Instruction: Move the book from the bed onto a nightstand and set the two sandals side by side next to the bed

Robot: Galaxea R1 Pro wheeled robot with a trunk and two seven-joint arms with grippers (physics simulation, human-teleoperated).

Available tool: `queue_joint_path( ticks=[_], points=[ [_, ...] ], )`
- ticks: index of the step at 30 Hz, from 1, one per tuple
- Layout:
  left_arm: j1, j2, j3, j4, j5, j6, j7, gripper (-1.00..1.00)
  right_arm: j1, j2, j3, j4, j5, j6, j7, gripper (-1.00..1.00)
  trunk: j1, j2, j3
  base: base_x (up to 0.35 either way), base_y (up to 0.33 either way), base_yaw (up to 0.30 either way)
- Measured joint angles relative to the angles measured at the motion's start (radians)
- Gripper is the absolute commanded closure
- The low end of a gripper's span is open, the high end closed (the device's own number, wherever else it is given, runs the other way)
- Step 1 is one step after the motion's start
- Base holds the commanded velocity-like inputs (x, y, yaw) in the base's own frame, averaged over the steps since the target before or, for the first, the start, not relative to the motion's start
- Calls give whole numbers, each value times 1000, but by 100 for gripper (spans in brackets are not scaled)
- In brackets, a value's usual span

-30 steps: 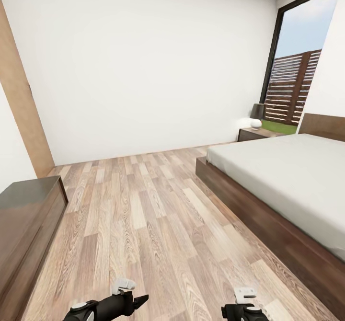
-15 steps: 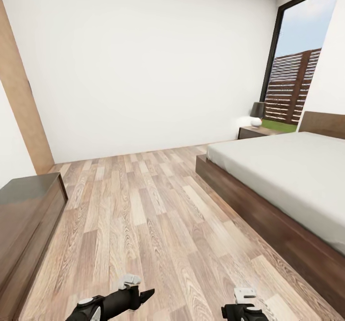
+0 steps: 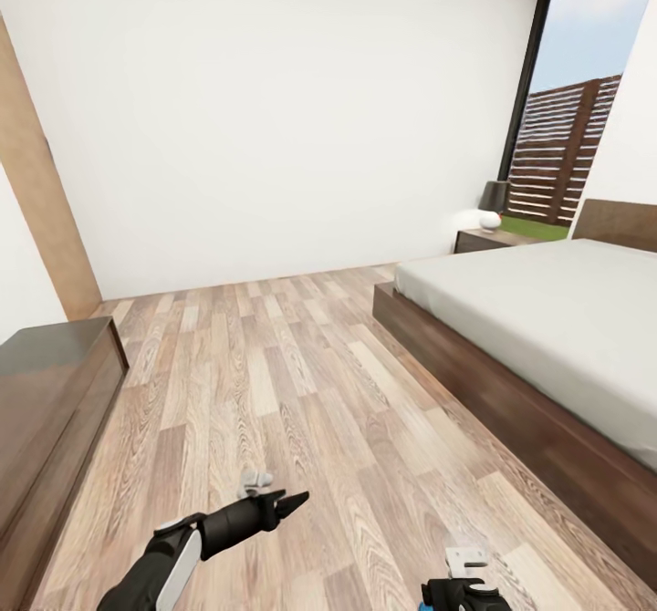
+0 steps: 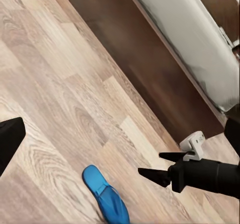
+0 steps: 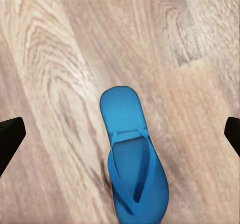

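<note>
Overhead, the head camera is taking in the bedroom: white walls, light wood-plank floor (image 3: pixel 301 392), a tall black-framed window (image 3: pixel 584 128) at the far right, a tan sliding door (image 3: pixel 41 201) at the left edge. The bed (image 3: pixel 538 337) is lying along the right, dark frame under a plain grey mattress; no book is showing on the part of the mattress in view. A nightstand (image 3: pixel 488 240) is standing beyond the bed's far corner, carrying a dark lamp and a white round object. A long low dark cabinet (image 3: pixel 50 410) is sitting against the left wall.

The left end effector (image 3: pixel 292 503) is reaching out low over the floor, its dark fingers parted and grasping nothing. The right end effector (image 3: pixel 465 584) is showing at the bottom edge; in the left wrist view (image 4: pixel 152 166) its two pointed fingers are standing apart, empty.

One blue sandal (image 5: pixel 132 159) is lying flat on the planks, strap side up, directly below the right end effector's spread fingers and untouched. In the left wrist view that sandal (image 4: pixel 106 195) is resting on the floor near the bed frame's side.
</note>
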Motion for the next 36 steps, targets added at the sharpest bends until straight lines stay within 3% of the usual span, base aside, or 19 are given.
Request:
queue_joint_path(
  ticks=[3,14,36],
  points=[
    [0,1,1,-2,1,3,-11,-100,0,0,0,0,0,0,0,-100,1,-1,-12,0,0,0],
    [0,4,3,-1,3,5,-22,-100,0,0,0,0,0,0,0,-100,1,-1,-12,0,0,0],
    [0,2,2,2,3,5,-23,-100,0,0,0,0,-1,1,-1,-100,11,-6,-97,0,0,0]
  ],
)
